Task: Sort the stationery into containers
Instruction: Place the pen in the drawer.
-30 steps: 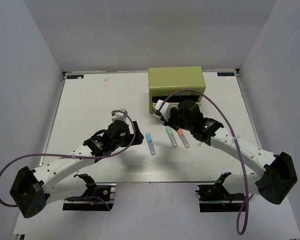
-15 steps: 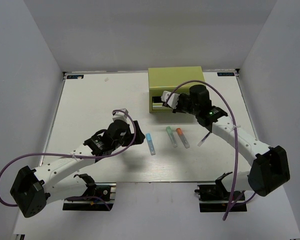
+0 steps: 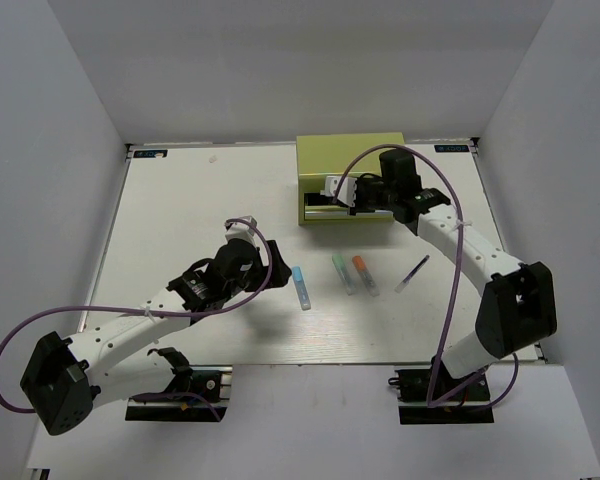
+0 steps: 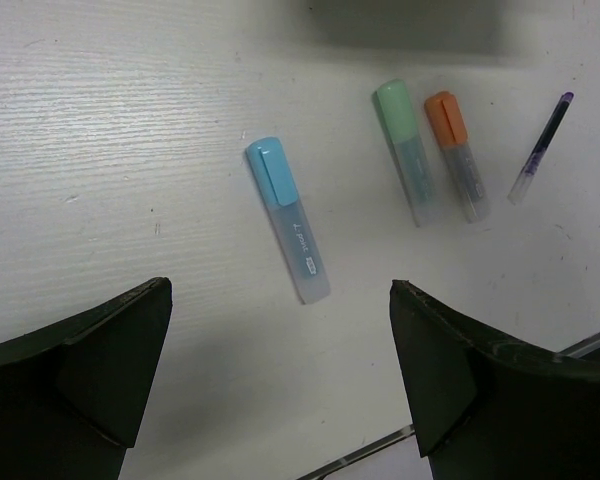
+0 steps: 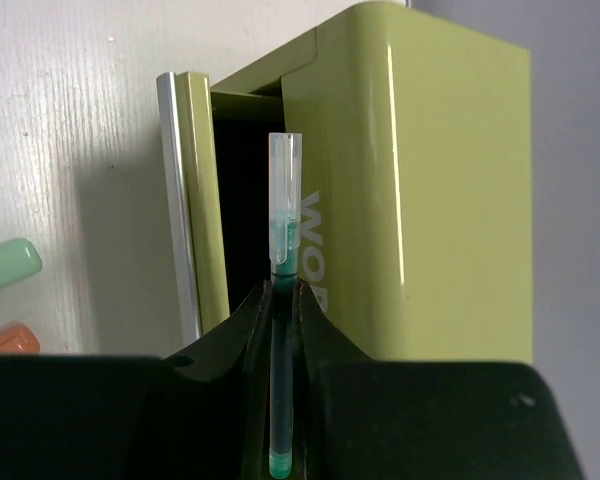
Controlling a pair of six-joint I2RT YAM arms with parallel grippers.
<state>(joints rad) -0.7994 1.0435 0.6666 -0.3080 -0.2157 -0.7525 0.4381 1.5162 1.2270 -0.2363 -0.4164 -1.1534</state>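
Observation:
My right gripper [image 5: 283, 300] is shut on a dark green pen [image 5: 284, 225] with a clear cap. The pen's tip points at the dark gap of a pulled-out drawer [image 5: 192, 200] in the olive-green chest [image 3: 352, 160]. From above, that gripper [image 3: 332, 192] sits against the chest's front. The blue marker [image 4: 287, 220], green marker [image 4: 405, 150], orange marker [image 4: 458, 155] and purple pen [image 4: 540, 148] lie flat on the table. My left gripper [image 4: 280, 288] hangs open just short of the blue marker [image 3: 300, 287], with nothing between its fingers.
The white table [image 3: 180, 220] is edged by a metal strip at the front, near my left fingers. Grey walls close in the back and sides. A purple cable loops over each arm. The green marker [image 3: 343, 273], orange marker [image 3: 366, 275] and purple pen [image 3: 412, 272] lie right of centre.
My right arm has carried the green pen away from the markers, back to the chest's open drawer. This uncovered the purple pen on the table. The left arm has not moved.

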